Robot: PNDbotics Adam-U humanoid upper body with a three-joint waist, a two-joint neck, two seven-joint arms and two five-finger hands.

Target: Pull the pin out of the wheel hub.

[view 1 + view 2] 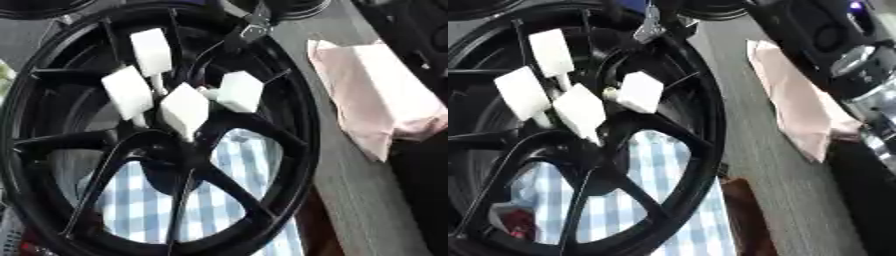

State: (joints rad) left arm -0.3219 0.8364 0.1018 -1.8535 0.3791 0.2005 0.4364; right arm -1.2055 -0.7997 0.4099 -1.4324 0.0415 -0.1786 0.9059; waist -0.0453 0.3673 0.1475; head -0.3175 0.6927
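Hub [52, 125] filling view, four white-headed pins [185, 109] sitting at centre. Only right forearm [859, 95] and a gripper's fingertips showing; can't tell fingers' state. Reaching blind, I'm risking grabbing wrong pin, bumping spokes.

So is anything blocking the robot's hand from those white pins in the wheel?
Part of a gripper shows over the wheel's top rim. The four white pins stand uncovered at the hub of the black wheel; nothing visible lies over them.

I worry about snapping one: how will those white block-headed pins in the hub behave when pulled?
The white pins look rigid, with blocky heads that should offer flat faces to pinch. Their thin stems could bend or snap if pulled sideways. They crowd together at the wheel hub, so neighbours may get knocked.
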